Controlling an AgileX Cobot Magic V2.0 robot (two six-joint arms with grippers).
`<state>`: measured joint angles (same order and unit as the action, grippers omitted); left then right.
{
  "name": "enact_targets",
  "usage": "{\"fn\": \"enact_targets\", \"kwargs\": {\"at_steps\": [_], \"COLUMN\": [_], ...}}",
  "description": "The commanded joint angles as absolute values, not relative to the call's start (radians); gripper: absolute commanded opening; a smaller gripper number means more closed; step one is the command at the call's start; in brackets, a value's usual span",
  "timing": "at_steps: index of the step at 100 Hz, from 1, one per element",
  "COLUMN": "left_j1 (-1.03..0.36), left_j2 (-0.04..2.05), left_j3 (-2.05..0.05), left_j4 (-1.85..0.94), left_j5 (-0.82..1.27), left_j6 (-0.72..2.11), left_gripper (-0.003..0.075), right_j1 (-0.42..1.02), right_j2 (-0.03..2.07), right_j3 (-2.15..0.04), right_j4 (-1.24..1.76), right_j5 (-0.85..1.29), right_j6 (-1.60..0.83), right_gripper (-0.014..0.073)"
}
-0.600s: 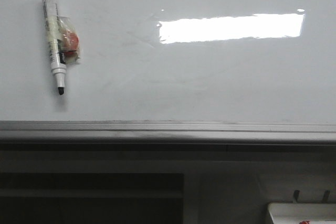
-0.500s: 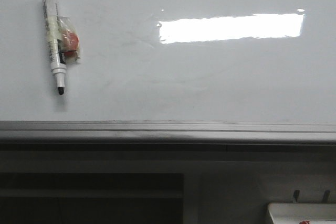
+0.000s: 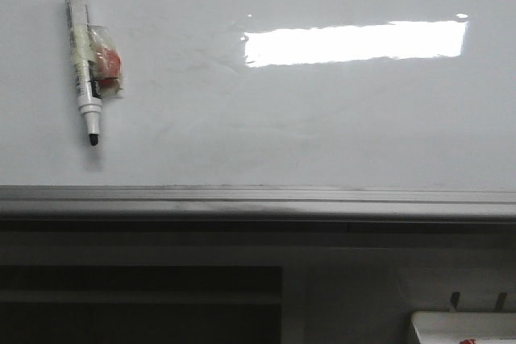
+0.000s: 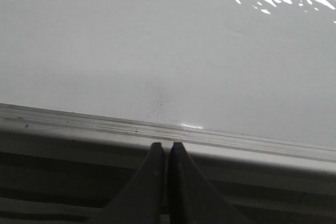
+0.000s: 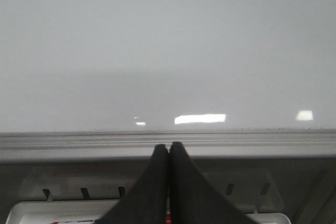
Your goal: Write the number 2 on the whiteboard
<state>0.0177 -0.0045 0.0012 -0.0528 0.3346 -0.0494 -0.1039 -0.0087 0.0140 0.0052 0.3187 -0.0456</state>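
The whiteboard (image 3: 322, 126) is a glossy white-grey board with a bright glare and a grey lower rail (image 3: 258, 201). No number 2 shows on it. A white marker (image 3: 82, 54) with a black tip hangs on the board at the upper left, tip down, held by a taped clip with a red magnet. My left gripper (image 4: 165, 146) is shut and empty, its tips in front of the rail (image 4: 168, 140). My right gripper (image 5: 169, 146) is shut and empty, also in front of the rail (image 5: 168, 141). Neither gripper shows in the front view.
A small white tray (image 3: 463, 329) with red marks sits below the board at the lower right; it also shows in the right wrist view (image 5: 52, 212). A dark recess (image 3: 137, 304) lies under the rail at the left.
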Motion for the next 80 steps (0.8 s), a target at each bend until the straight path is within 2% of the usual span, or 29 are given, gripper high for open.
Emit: {"fn": "enact_targets", "kwargs": {"at_steps": [1, 20, 38, 55, 80], "left_j1": [0.011, 0.011, 0.011, 0.011, 0.011], "left_j2": [-0.031, -0.031, -0.031, -0.031, -0.031], "left_j3": [0.013, 0.013, 0.013, 0.013, 0.013], "left_j4": [-0.063, -0.032, -0.017, -0.017, -0.018], "left_j5": [0.285, 0.232, -0.016, -0.087, -0.135], "left_j6": [-0.052, -0.052, -0.052, -0.052, -0.052], "left_gripper": [-0.0020, -0.0020, -0.0020, -0.0020, -0.0020], "right_j1": [-0.111, -0.111, -0.111, -0.111, -0.111], "right_j2": [-0.030, -0.030, -0.030, -0.030, -0.030], "right_j3": [0.039, 0.039, 0.039, 0.039, 0.039], "right_j4": [0.008, 0.008, 0.008, 0.008, 0.008], "right_j5": [0.295, 0.253, -0.057, -0.322, -0.436], "right_j6": [-0.050, -0.050, -0.050, -0.050, -0.050], "right_gripper": [-0.0060, -0.0060, -0.0060, -0.0060, -0.0060]}}
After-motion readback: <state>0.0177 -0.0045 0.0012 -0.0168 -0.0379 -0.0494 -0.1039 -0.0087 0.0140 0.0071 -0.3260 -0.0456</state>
